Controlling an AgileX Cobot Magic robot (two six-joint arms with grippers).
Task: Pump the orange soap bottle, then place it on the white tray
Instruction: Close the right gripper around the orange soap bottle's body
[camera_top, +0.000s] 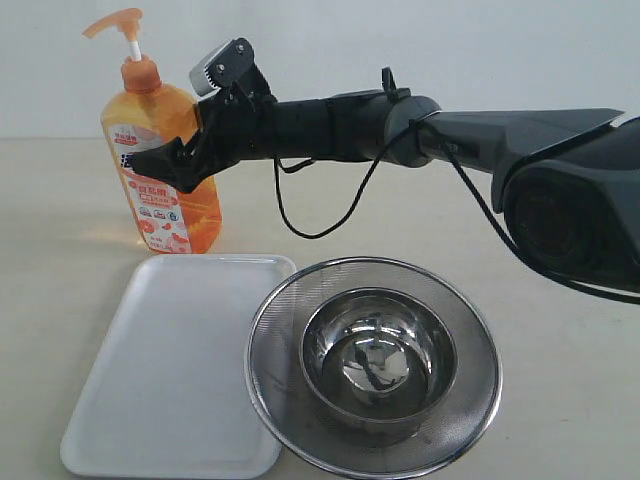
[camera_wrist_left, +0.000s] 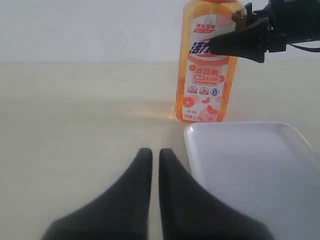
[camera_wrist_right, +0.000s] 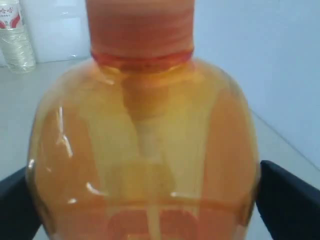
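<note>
The orange soap bottle (camera_top: 165, 215) stands upright on the table just behind the white tray (camera_top: 170, 380), with its pump head raised. My right gripper (camera_top: 150, 155) reaches in from the right at label height. It is open, with one finger on each side of the bottle (camera_wrist_right: 140, 140). Both fingers (camera_wrist_right: 287, 200) lie close against the bottle's walls, and I cannot tell whether they press. My left gripper (camera_wrist_left: 155, 152) is shut and empty, well above the table beside the tray (camera_wrist_left: 255, 165) and short of the bottle (camera_wrist_left: 202, 90). It does not show in the exterior view.
A round steel mesh strainer (camera_top: 270, 340) with a steel bowl (camera_top: 380, 360) in it sits right of the tray, under the right arm. A clear water bottle (camera_wrist_right: 15, 35) stands far off near the wall.
</note>
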